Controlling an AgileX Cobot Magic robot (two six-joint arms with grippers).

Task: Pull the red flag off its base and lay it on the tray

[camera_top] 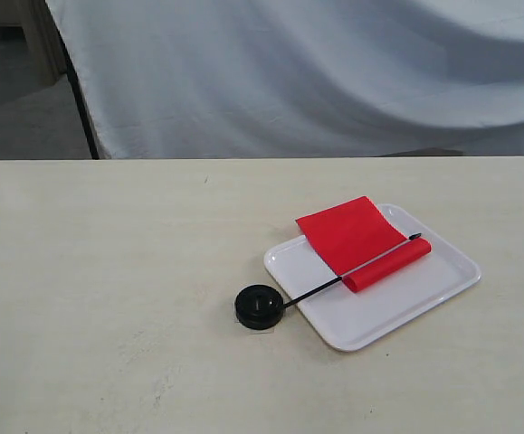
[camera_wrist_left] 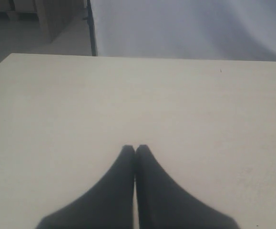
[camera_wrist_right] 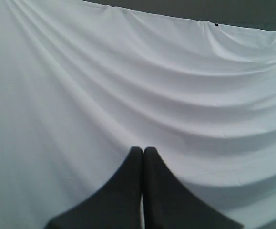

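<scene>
In the exterior view the red flag [camera_top: 363, 240] lies flat across the white tray [camera_top: 424, 294], its thin black pole [camera_top: 352, 274] running from a pointed tip near the cloth down to the tray's left rim. The pole's lower end meets the round black base [camera_top: 258, 306], which sits on the table just left of the tray; whether they are joined I cannot tell. Neither arm shows in the exterior view. My left gripper [camera_wrist_left: 135, 149] is shut with nothing in it, over bare table. My right gripper [camera_wrist_right: 143, 150] is shut and empty, facing the white cloth backdrop.
A pale wooden table [camera_top: 108, 298] fills the lower scene. A white draped sheet [camera_top: 316, 72] hangs behind its far edge, with a dark pole [camera_top: 80, 99] at the sheet's left side.
</scene>
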